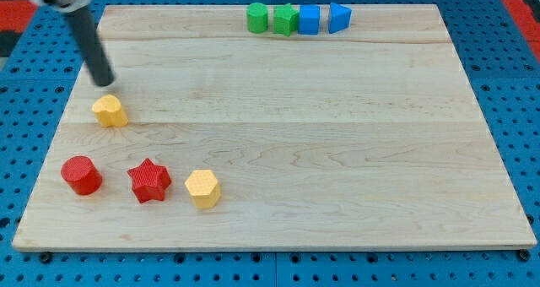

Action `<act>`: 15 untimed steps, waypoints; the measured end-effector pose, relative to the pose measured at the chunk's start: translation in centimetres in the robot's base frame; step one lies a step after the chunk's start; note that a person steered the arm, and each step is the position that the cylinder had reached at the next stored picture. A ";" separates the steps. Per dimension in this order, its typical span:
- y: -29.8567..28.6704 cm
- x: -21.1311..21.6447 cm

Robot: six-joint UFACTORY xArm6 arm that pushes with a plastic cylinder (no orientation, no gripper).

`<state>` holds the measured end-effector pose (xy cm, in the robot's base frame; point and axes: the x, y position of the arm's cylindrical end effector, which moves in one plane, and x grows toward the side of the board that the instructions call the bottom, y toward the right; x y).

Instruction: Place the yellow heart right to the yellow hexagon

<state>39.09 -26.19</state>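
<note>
Near the bench's (354, 152) left edge, my tip (105, 82) — a bare rod end effector, nothing to open or close — stands just above and left of the yellow heart (110, 111), apart from it. The yellow hexagon (203, 188) lies toward the bottom edge, right of the heart — the push must carry the heart down-right, past it.

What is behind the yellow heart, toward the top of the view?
Just behind the yellow heart stands my tip, apart from it. Beyond it is bare board. The rod covers a strip of board.
</note>
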 end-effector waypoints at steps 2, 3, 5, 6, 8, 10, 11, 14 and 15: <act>6.6 4.3; 8.6 8.2; 10.5 9.6; 14.3 8.7; 25.4 10.6; 17.0 6.4; 18.5 9.5; 22.9 13.3; 23.4 13.1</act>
<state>52.18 -2.78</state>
